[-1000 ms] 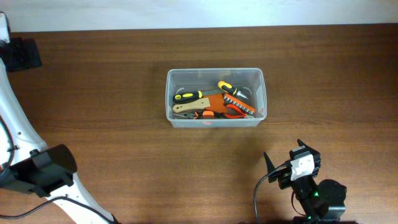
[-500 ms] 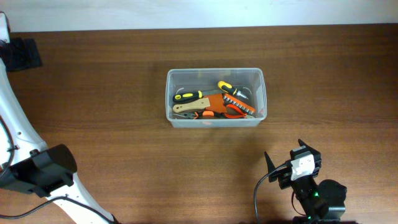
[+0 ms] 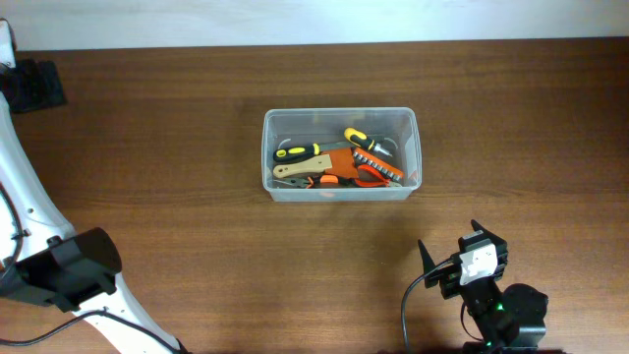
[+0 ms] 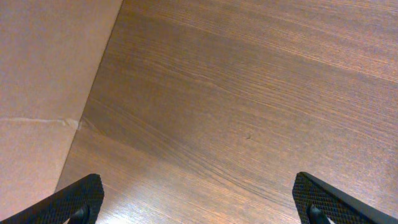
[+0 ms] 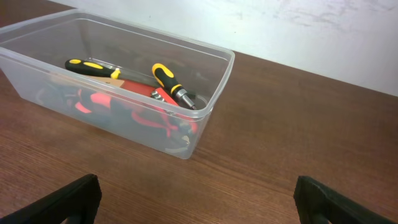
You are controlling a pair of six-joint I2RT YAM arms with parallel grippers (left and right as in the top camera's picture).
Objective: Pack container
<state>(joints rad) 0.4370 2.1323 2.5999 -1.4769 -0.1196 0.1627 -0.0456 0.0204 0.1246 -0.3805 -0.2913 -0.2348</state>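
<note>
The clear plastic container [image 3: 413,147] stands at the table's middle and holds several hand tools with yellow-black and orange handles [image 3: 339,162]. It also shows in the right wrist view [image 5: 211,106], upper left, with the tools inside. My right gripper [image 5: 196,202] is open and empty, over bare wood in front of the container; in the overhead view the right arm [image 3: 477,270] sits at the bottom right. My left gripper [image 4: 199,199] is open and empty over bare table near its edge; the left arm [image 3: 64,270] is at the bottom left.
My left gripper is at the far left edge of the table. A white wall runs along the table's back edge [image 5: 311,25]. The left wrist view shows the table's edge and a tan floor [image 4: 43,74] beyond it.
</note>
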